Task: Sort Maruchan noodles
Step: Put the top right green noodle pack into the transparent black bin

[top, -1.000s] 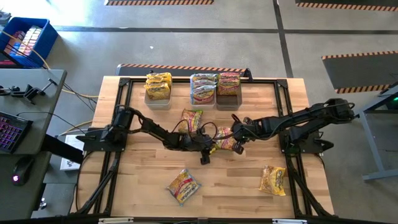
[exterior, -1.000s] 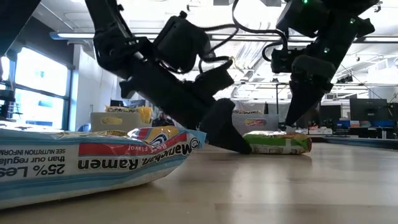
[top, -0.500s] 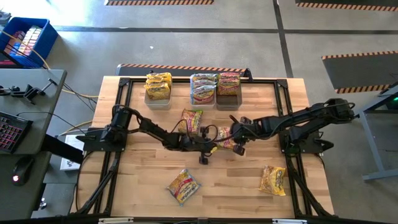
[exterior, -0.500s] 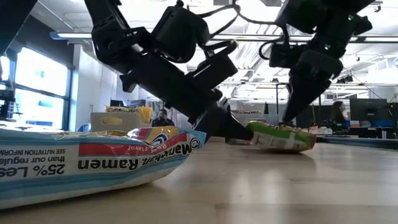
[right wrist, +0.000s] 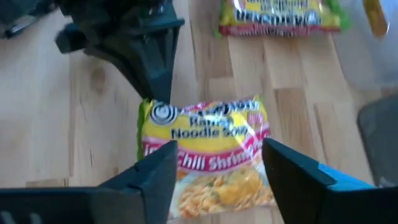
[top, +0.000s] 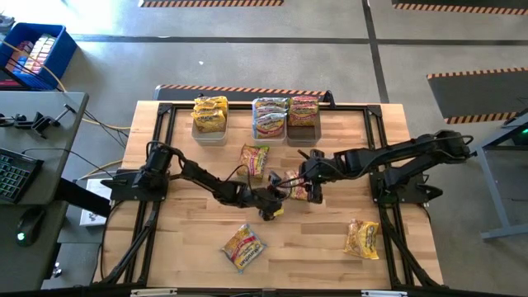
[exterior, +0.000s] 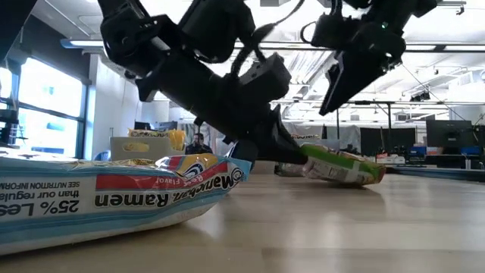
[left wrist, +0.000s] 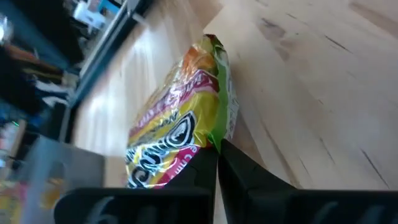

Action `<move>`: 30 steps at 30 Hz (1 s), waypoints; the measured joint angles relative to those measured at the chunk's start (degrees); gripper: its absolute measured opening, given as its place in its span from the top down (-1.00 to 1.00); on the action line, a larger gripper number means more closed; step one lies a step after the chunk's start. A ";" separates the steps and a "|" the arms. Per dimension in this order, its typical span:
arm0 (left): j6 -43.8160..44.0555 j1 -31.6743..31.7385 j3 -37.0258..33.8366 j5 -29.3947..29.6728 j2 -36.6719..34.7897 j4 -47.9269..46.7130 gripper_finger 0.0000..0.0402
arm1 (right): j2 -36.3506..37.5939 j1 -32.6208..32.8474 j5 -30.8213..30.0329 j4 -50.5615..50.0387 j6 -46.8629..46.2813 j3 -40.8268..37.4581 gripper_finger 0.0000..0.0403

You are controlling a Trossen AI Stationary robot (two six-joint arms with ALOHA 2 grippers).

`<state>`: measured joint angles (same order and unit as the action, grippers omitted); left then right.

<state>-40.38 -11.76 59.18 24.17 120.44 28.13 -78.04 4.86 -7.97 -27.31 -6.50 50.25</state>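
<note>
At the middle of the wooden table (top: 330, 247), the left gripper (top: 276, 195) is pinched tight on the edge of a chili shrimp ramen packet (right wrist: 208, 155), one end tilted up off the wood. The right gripper (right wrist: 217, 168) hovers just above that packet, fingers spread apart, holding nothing.

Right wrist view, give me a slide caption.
Left gripper pinches the chili packet's corner as the open right gripper straddles it.

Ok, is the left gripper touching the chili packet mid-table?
Touching. In the left wrist view, the left gripper has its fingers shut on the green edge of the chili packet.
</note>
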 joint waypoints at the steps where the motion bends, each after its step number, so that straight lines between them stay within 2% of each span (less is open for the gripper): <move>1: -1.59 -0.27 0.02 0.69 0.00 -0.05 1.00 | 0.00 0.00 0.03 0.01 0.87 0.29 -0.15; 6: -7.04 -1.30 -0.11 4.10 -0.98 -0.90 1.00 | 0.00 -0.33 3.90 1.87 4.14 0.67 -0.28; 15: -13.30 -3.39 -0.31 3.96 -5.55 -9.05 1.00 | 0.00 -4.40 7.73 0.00 5.48 0.65 -0.29; 19: -13.69 -4.79 -0.48 5.81 -5.33 -12.93 1.00 | 0.00 -7.10 12.57 6.21 5.61 -2.07 -0.29; 24: -16.46 -7.06 -2.01 8.21 -5.38 -9.65 1.00 | 0.00 -10.71 18.00 15.00 6.94 -7.15 -0.29; 30: -17.51 -8.25 -2.23 9.90 -5.38 -8.13 1.00 | -1.55 -15.30 22.71 25.88 1.98 -11.27 -0.29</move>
<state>-57.89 -20.01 56.95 34.06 115.07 20.00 -79.59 -10.44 14.75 -1.42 -4.52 38.97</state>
